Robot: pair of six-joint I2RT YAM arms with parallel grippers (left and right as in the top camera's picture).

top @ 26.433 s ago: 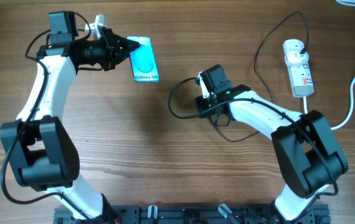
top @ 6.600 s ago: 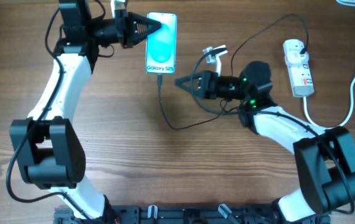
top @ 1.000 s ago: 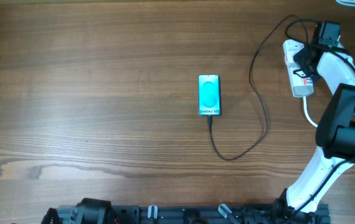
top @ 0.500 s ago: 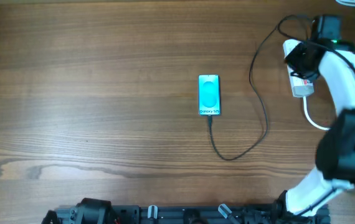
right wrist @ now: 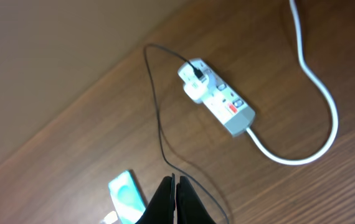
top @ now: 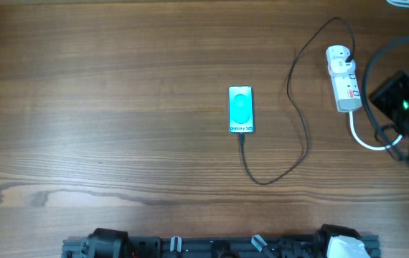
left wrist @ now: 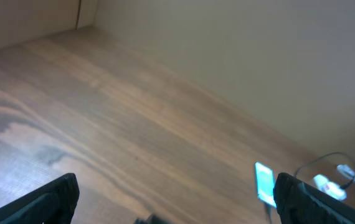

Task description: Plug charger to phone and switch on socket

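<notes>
The phone (top: 241, 110) lies flat at the table's middle, cyan screen up. The charger (top: 301, 136), a thin black cable, runs from the phone's bottom edge in a loop up to its plug (top: 349, 55) in the socket (top: 343, 80), a white strip at the far right. The right wrist view shows the socket (right wrist: 218, 98) with a red mark, the charger (right wrist: 159, 124) and the phone (right wrist: 127, 198) below my right gripper (right wrist: 174, 180), which is shut on nothing and hangs well above them. My left gripper (left wrist: 177, 205) is wide open and empty, high over bare wood, with the phone (left wrist: 265, 183) far off.
A thick white cord (top: 366, 140) curves from the socket to the right edge. My right arm (top: 405, 107) is blurred at the right edge, beside the socket. Arm bases (top: 104, 244) sit along the front edge.
My right arm has pulled back from over the socket toward the front right. Phone, charger and socket have stayed in place.
</notes>
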